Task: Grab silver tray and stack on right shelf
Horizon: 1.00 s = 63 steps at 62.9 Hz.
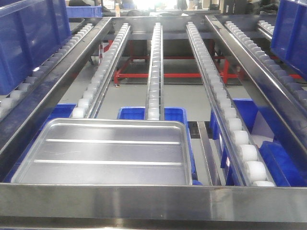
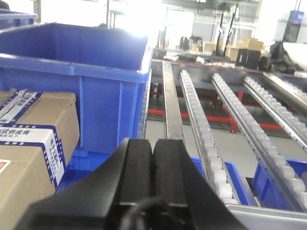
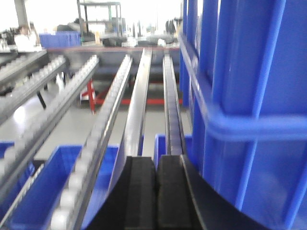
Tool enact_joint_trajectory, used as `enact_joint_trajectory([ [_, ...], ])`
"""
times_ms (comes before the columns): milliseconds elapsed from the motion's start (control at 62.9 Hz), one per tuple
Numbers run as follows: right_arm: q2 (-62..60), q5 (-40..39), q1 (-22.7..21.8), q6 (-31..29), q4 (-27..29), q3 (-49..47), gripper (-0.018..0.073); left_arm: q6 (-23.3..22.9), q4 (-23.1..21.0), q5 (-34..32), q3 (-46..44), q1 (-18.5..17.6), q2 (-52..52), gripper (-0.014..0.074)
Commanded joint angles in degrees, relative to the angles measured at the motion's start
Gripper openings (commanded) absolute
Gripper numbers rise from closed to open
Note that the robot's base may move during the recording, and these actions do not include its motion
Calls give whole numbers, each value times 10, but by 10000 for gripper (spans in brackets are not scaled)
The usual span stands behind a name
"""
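Note:
The silver tray (image 1: 110, 153), shiny with two long raised ridges, lies flat at the near left of the right shelf (image 1: 153, 201), just behind the polished front crossbar. Its far edge rests by the ends of two white roller rails (image 1: 153, 72). Neither gripper shows in the front view. In the left wrist view my left gripper (image 2: 152, 143) is shut, its black pads pressed together with nothing between them. In the right wrist view my right gripper (image 3: 156, 160) is also shut and empty. The tray shows in part at the lower right of the left wrist view, but not in the right wrist view.
A big blue crate (image 2: 96, 72) and cardboard boxes (image 2: 29, 158) stand close on the left of the left gripper. Another blue crate (image 3: 249, 96) rises right beside the right gripper. Blue bins (image 1: 158, 114) sit below the rails. Blue crates (image 1: 29, 33) (image 1: 292, 28) flank the shelf.

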Motion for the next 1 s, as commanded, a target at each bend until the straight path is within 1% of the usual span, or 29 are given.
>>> enact_joint_trajectory([
  [0,-8,-55,-3,-2,0,-59,52,0,-5,-24,-61,0,2,-93],
  [159,41,22,1,-2,0,-172,52,0,2,88,-201,-1,69,-93],
  [270,104,78,15,-2,0,-240,52,0,2,183,-297,-1,152,-93],
  [366,164,123,29,-2,0,-279,64,0,-14,236,-360,-1,233,-93],
  [429,201,144,40,-2,1,-294,111,0,-29,259,-386,-1,282,-93],
  [509,250,170,59,-2,6,-312,211,0,-63,294,-412,-1,345,-92],
  [556,273,184,72,-2,12,-322,278,12,-80,322,-426,-1,381,-87],
  [588,289,191,81,-2,17,-328,321,27,-91,343,-434,-3,406,-64],
  [636,310,201,99,-2,27,-340,376,52,-106,368,-444,-8,437,-5],
  [668,323,208,112,-2,30,-348,401,71,-115,379,-450,-14,461,64],
  [699,335,216,125,-2,33,-358,419,78,-123,387,-455,-20,478,135],
  [715,339,219,131,-2,34,-361,424,79,-126,389,-456,-22,484,165],
  [747,352,226,150,-2,38,-374,435,82,-133,398,-461,-27,499,253],
  [811,378,231,186,-2,49,-393,440,82,-139,409,-471,-39,522,367],
  [858,402,231,218,-2,57,-409,440,83,-140,416,-480,-50,537,402],
  [938,445,231,271,-2,58,-432,440,93,-140,418,-493,-77,555,397],
  [985,478,228,300,-2,58,-443,440,103,-140,418,-499,-106,563,388],
])
